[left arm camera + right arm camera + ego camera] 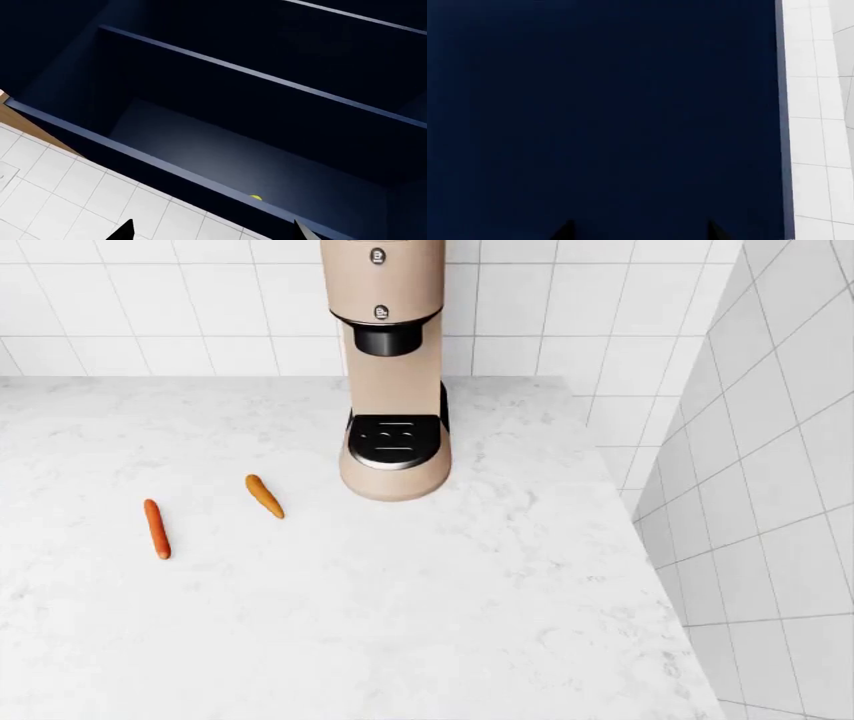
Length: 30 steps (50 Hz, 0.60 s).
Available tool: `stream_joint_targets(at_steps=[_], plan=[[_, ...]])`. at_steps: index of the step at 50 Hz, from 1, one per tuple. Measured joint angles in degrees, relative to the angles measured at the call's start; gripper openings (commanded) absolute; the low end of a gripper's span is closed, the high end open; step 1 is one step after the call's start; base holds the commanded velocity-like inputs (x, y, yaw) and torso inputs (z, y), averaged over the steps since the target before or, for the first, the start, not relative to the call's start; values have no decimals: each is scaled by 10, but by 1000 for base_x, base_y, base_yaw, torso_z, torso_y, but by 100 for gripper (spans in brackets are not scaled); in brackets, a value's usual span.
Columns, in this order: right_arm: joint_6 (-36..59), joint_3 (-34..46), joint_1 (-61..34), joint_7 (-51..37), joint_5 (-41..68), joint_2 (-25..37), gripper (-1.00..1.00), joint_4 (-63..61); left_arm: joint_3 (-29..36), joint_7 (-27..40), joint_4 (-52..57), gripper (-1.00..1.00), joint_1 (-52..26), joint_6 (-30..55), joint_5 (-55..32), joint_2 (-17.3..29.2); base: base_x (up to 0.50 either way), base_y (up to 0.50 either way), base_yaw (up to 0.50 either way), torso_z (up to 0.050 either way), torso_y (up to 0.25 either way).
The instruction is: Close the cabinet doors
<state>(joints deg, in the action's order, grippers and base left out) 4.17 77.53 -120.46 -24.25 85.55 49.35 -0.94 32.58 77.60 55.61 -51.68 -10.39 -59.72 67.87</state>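
Navy cabinet (220, 150) open, two shelves, two carrots, one coffee machine (390, 360), both hands spread

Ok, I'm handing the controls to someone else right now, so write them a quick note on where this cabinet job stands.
Left gripper: empty, fingers apart, facing into the open cabinet; dark shelves show, with a small yellow thing at the front edge.
Right gripper: empty, fingers apart, close in front of a flat dark blue panel, probably a door, beside the tiled wall.
The head view shows only the counter, a coffee machine and two carrots; no arms or cabinet.
Done: nothing confirmed shut.
Left: at least the left side needs closing.
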Motion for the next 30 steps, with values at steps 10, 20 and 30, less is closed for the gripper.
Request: stream_joint_targets(at_steps=[10, 20, 30], plan=[[10, 4, -1, 29, -8, -41, 100, 52, -2, -5, -3, 100, 1, -2, -7, 2, 0, 0, 1, 1, 0], [15, 9, -1, 70, -16, -91, 100, 125, -4, -12, -10, 100, 1, -5, -16, 3, 0, 0, 3, 1, 0], [11, 20, 0, 130, -17, -154, 100, 234, -5, -27, -28, 100, 0, -9, -25, 2, 0, 0, 1, 1, 0]])
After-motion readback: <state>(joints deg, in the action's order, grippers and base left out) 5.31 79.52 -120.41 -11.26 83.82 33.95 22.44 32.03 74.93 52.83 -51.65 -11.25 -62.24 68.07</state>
